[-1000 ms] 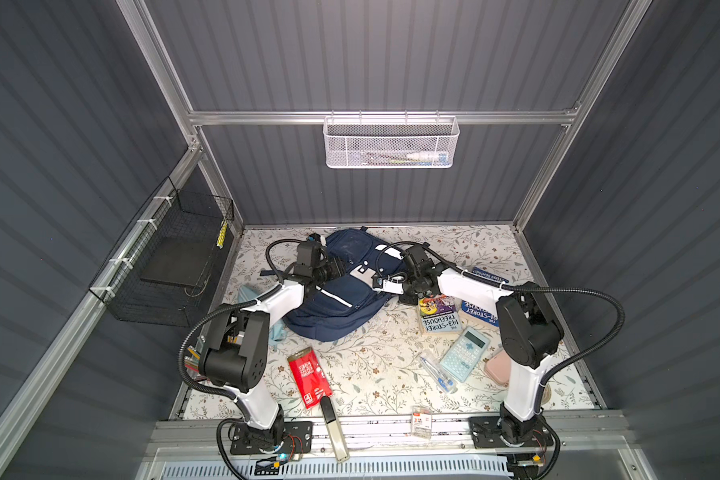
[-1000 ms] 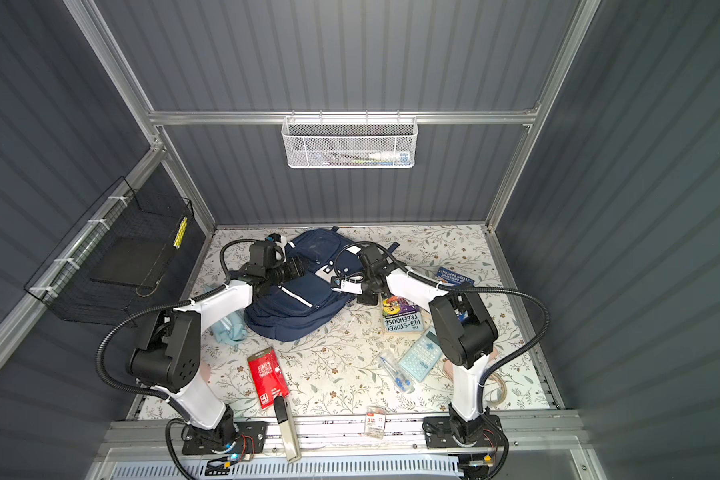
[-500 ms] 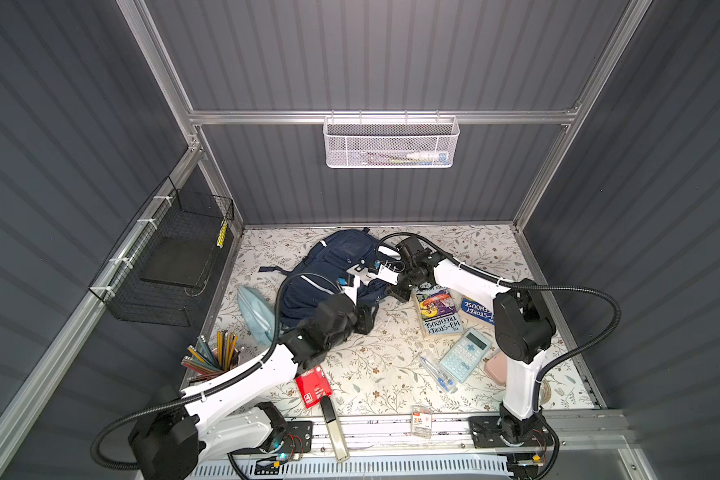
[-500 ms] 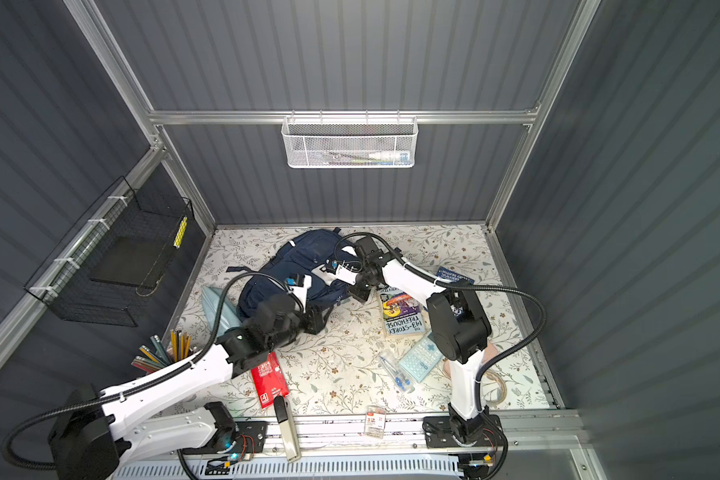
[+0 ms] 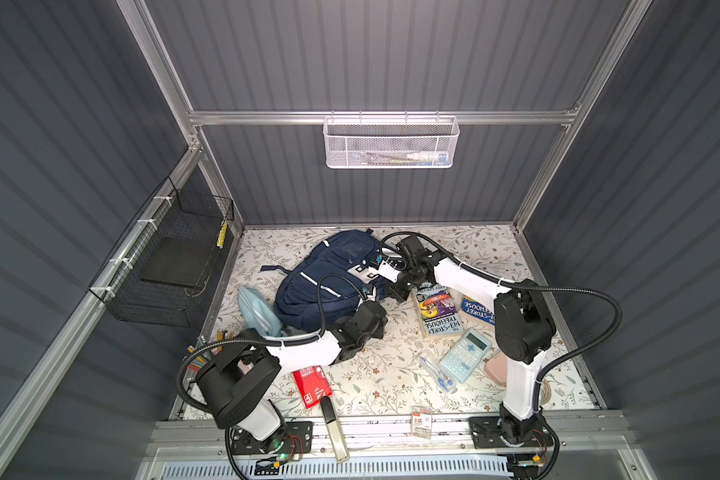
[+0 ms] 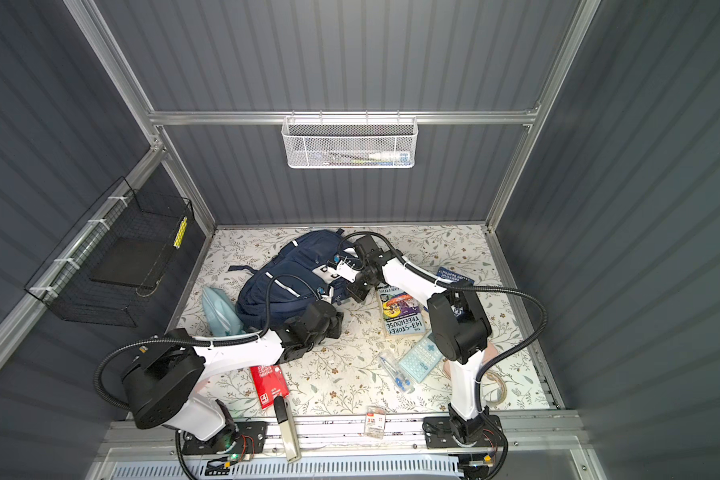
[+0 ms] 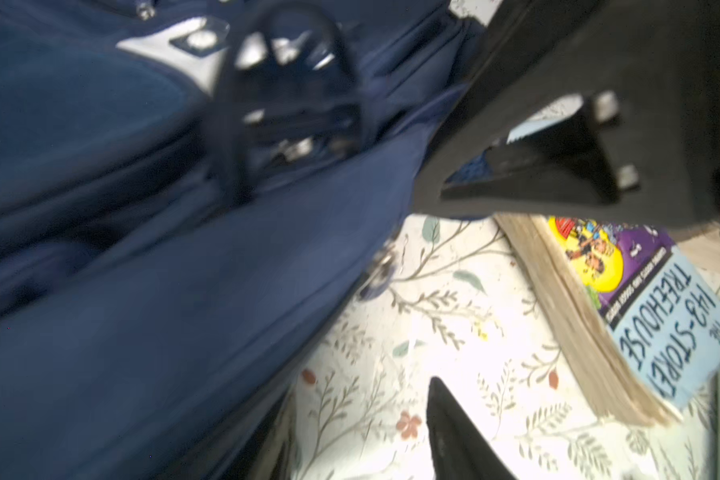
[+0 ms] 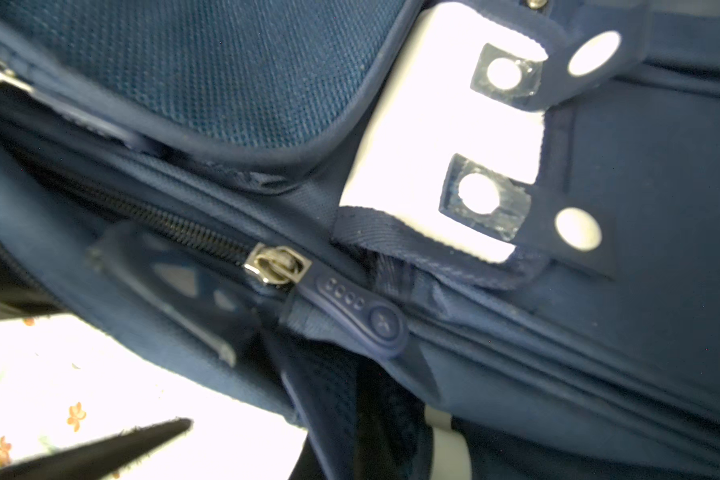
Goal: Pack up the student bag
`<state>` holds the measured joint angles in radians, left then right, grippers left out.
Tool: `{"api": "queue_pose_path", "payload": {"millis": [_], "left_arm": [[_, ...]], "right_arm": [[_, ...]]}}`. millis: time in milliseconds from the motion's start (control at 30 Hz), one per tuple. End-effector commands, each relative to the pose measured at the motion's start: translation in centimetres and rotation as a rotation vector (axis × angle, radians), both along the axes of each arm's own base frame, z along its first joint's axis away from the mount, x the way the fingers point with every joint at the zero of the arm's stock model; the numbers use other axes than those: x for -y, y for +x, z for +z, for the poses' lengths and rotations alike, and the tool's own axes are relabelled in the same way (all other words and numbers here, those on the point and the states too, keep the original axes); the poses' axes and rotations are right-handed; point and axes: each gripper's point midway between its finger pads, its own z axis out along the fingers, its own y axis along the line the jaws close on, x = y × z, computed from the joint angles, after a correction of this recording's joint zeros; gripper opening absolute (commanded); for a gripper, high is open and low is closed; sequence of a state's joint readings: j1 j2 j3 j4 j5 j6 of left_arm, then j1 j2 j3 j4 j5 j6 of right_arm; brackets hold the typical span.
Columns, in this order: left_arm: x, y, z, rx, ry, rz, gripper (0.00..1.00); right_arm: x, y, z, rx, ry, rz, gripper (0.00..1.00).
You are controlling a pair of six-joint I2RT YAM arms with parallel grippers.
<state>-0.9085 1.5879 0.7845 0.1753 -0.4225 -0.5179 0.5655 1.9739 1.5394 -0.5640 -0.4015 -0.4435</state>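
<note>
Navy student bag lying on the table, right pincer clenched at its edge (nothing visibly held) — left pincer released, empty, bag just beside it.

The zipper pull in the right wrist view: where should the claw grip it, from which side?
Probably the rounded free end of the navy pull tab, coming from the side opposite the metal slider; that end lies loose on the student bag.

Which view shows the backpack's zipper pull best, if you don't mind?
Right wrist view: the zipper pull on the student bag is close and sharp. The left wrist view is blurred; both top views show it too small.
</note>
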Motion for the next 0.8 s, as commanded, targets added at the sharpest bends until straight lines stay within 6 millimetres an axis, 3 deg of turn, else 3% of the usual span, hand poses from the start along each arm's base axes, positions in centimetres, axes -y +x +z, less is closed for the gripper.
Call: {"api": "queue_pose_path", "payload": {"millis": [0,167,333,467,767], "left_arm": [[0.9,2.3,2.4,0.104,0.006,0.018,0.53],[1.3,3.1,1.4,0.099,0.042,0.029,0.53],[0.5,3.2,1.3,0.073,0.091,0.048,0.18],[-1.0,2.2,0.7,0.011,0.083,0.051,0.00],[-5.5,-0.3,1.5,-0.169,-0.058,0.012,0.00]], "right_arm": [[-1.3,-1.5,0.9,-0.122,0.078,-0.023,0.00],[-1.2,-1.8,0.1,-0.133,0.060,-0.031,0.00],[-0.5,-1.2,-0.4,-0.117,0.033,-0.060,0.00],[0.1,-0.4,-0.3,-0.085,0.013,-0.084,0.00],[1.4,0.9,-0.2,-0.029,-0.029,-0.098,0.00]]}}
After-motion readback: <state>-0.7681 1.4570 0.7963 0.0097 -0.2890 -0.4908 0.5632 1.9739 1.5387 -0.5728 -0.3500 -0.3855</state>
